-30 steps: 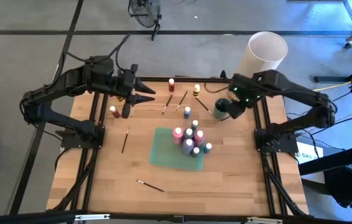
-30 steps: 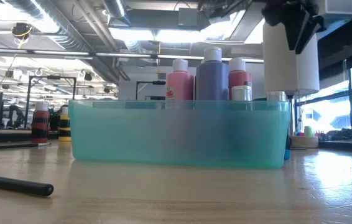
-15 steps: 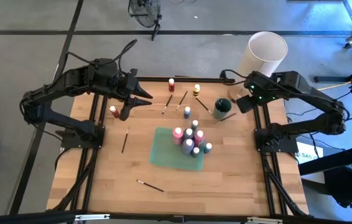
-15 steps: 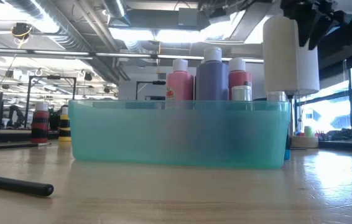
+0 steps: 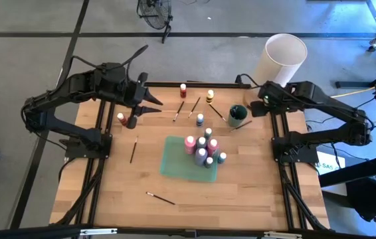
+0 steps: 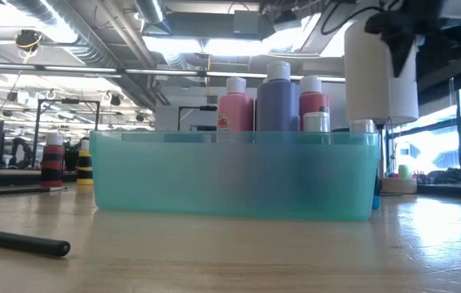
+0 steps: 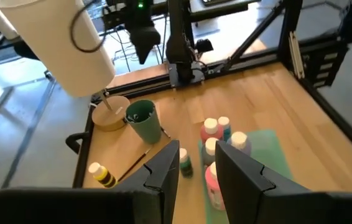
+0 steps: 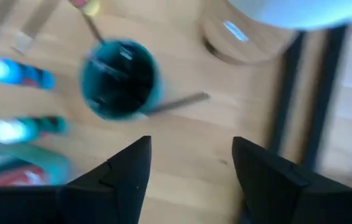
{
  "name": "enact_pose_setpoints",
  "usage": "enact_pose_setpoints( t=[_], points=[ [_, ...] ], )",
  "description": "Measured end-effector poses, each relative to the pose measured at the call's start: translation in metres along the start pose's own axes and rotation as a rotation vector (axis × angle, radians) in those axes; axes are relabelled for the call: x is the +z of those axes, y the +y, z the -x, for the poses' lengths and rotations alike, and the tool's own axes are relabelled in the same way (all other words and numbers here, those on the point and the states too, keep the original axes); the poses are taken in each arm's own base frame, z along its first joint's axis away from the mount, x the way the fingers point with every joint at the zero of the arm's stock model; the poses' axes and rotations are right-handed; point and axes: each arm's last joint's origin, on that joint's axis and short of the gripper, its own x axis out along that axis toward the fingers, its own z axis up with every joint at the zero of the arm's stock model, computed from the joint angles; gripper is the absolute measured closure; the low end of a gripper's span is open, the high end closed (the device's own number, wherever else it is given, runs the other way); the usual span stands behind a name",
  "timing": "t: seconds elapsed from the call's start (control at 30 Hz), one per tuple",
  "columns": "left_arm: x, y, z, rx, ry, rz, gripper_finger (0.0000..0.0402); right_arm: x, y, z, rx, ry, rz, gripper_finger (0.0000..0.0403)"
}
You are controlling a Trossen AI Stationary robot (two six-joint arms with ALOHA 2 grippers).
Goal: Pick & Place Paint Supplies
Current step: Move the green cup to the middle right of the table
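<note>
1. Right gripper (image 5: 260,106) hangs over the table's far right edge, just right of the green cup (image 5: 237,115); its fingers (image 8: 117,180) stand spread and carry nothing.
2. Left gripper (image 5: 153,106) hovers over the far left of the table (image 5: 108,192), near a red bottle (image 5: 121,119); its fingers (image 7: 163,174) are a little apart with nothing between them.
3. Bottles are small, white-capped, in pink, purple, red, blue, green and yellow.
4. About six stand bunched in the teal tray (image 5: 175,162) at mid-table, among them a pink bottle (image 5: 190,143) and a purple bottle (image 5: 201,156).
5. Four stand outside it: the red one at left, a second red bottle (image 5: 183,89) and a yellow bottle (image 5: 210,96) at the far edge, a blue bottle (image 5: 200,120) just beyond the tray.
6. Thin dark brushes lie flat on the wood: one brush (image 5: 133,149) at left, a near brush (image 5: 160,198), and a few by the far bottles; one rests against the cup.
7. White cylinder (image 5: 281,58) stands at the far right corner.
</note>
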Motion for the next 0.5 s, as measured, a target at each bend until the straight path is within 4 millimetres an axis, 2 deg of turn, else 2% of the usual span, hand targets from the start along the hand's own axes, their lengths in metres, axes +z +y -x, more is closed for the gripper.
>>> enact_pose_setpoints(
  t=[0.17,0.5],
  points=[
    [-0.006,0.002,0.001,0.000,0.054,-0.049,0.0304,0.007,0.013,-0.008,0.098,-0.060,-0.044,0.0174],
    [-0.017,0.011,0.004,0.025,0.140,-0.018,0.0304,0.006,0.026,-0.041,0.040,0.011,-0.098,0.0174]
  ],
)
